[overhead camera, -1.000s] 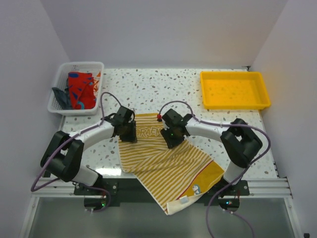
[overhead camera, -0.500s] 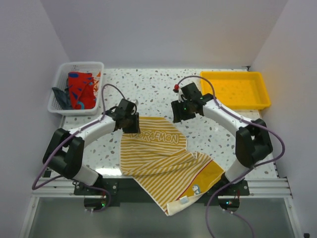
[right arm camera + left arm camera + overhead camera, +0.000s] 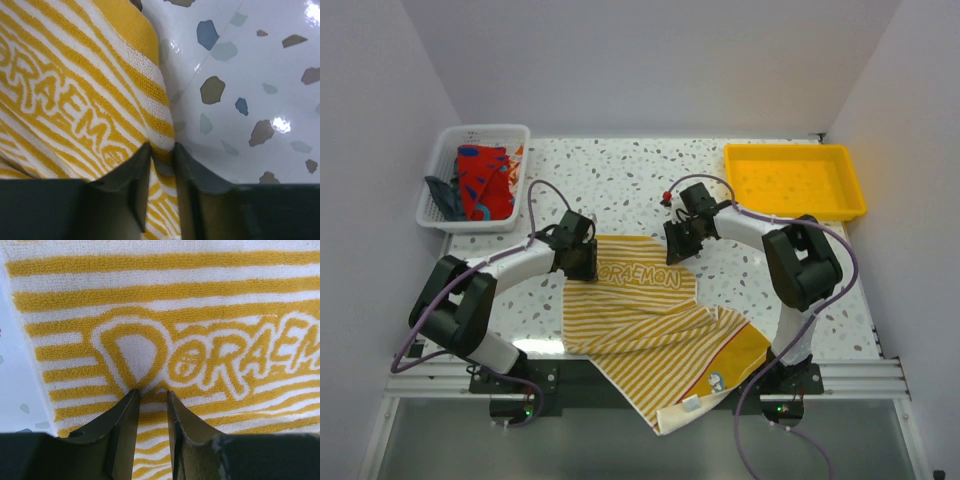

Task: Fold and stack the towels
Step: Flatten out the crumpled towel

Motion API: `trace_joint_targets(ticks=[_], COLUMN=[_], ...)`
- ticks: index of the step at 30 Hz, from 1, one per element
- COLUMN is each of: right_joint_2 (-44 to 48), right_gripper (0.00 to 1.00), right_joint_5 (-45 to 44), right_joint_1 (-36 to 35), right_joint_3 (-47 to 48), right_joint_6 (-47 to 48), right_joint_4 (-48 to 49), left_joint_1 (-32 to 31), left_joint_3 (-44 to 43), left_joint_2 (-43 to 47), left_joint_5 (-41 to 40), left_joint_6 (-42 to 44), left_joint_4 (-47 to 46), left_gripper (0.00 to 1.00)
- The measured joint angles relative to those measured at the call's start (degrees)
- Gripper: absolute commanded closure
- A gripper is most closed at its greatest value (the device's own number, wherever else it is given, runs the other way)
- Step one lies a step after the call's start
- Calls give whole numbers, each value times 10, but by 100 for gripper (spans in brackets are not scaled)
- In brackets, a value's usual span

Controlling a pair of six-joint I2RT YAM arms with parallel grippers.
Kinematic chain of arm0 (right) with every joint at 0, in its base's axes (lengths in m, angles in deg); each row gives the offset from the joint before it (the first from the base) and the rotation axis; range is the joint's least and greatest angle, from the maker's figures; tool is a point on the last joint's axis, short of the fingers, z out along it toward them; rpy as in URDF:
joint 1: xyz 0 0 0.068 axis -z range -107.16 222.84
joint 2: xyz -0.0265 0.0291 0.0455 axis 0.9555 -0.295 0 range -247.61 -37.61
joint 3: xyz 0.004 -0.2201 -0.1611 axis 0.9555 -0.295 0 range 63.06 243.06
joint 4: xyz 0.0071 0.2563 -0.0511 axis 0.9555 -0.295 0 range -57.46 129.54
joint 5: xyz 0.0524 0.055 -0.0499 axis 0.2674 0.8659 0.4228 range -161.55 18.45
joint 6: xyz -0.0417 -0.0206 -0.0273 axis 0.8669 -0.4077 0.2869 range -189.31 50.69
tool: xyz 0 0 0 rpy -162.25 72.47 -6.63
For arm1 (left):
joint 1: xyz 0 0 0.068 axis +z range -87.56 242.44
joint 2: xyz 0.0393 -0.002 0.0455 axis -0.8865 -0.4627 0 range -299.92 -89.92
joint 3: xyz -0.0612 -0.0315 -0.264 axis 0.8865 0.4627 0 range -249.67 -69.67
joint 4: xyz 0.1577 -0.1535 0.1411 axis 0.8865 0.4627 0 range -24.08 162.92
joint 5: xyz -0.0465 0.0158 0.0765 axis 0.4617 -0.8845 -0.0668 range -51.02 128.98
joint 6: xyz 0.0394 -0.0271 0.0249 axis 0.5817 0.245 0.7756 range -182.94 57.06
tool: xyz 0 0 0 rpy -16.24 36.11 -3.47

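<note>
R pincer (image 3: 674, 244) back at towel (image 3: 630, 312), basket (image 3: 432, 180) left

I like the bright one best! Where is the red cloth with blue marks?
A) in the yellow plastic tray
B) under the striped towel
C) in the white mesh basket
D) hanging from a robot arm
C: the red cloth with blue marks lies bunched inside the white mesh plastic basket at the table's far left, apart from the yellow-and-white striped towel near the arms.
</note>
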Motion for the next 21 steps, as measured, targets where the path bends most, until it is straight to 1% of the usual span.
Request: trace_joint_targets(ticks=[1, 2, 4, 7, 9, 10, 11, 12, 13, 15, 17, 19, 21], right_joint_2=[-4, -9, -12, -5, 16, 39, 46, 67, 82, 100, 113, 119, 125], right_gripper=[92, 100, 100, 100, 100, 99, 97, 94, 85, 75, 66, 61, 58], right_joint_5=[3, 5, 5, -41, -114, -174, -190, -232, -259, -276, -271, -248, -220], right_joint_1=[0, 0, 1, -6, -21, -37, -51, -80, -106, -151, -196, -224, -232], right_joint_3=[0, 0, 5, 29, 53, 71, 76, 89, 99, 108, 100, 78, 50], right_joint_6=[2, 5, 6, 18, 25, 29, 31, 32, 31, 26, 20, 15, 12], right_joint_4=[5, 7, 1, -33, -61, -76, -78, -85, -89, -94, -97, -101, -112], left_joint_1=[0, 0, 0, 0, 0, 0, 0, 0, 0, 0, 0, 0, 0], left_joint_3=[1, 3, 5, 7, 9, 10, 11, 12, 14, 20, 28, 40, 52], left_joint_2=[0, 0, 0, 0, 1, 1, 1, 1, 2, 6, 12, 21, 33], left_joint_5=[0, 0, 0, 0, 0, 0, 1, 0, 0, 0, 0, 0, -1], left_joint_6=[0, 0, 0, -3, -5, -6, -6, -7, -7, -11, -15, -18, -20], left_joint_4=[-4, -11, -17, -27, -32, -36, -40, -44, -46, -52, -59, -70, -75], left_gripper=[67, 67, 68, 69, 69, 70, 70, 70, 71, 71, 71, 71, 71])
